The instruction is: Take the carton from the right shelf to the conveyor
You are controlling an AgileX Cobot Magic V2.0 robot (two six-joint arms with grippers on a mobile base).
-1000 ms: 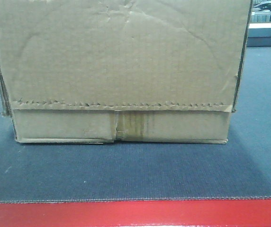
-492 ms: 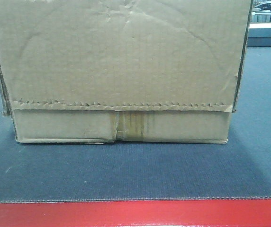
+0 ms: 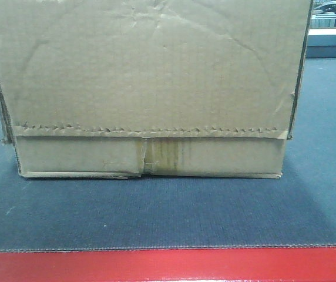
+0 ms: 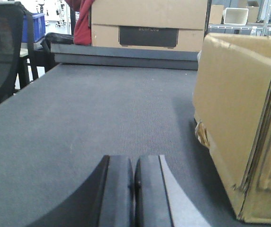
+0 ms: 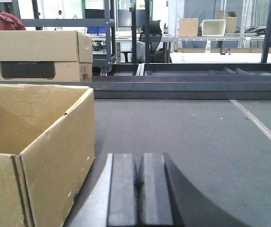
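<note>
Brown creased carton (image 3: pixel 150 76) sits open-topped on the conveyor (image 3: pixel 168 211).

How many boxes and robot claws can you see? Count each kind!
Open-topped carton on the conveyor: 1
Closed box with a dark label behind: 1
Grippers, left gripper and right gripper: 2
Total: 4

Your front view: low, close, square onto the carton (image 3: pixel 150 88) across the conveyor (image 3: pixel 168 214). Your wrist views: belt-level, flanking that carton left and right, facing the far workshop.
</note>
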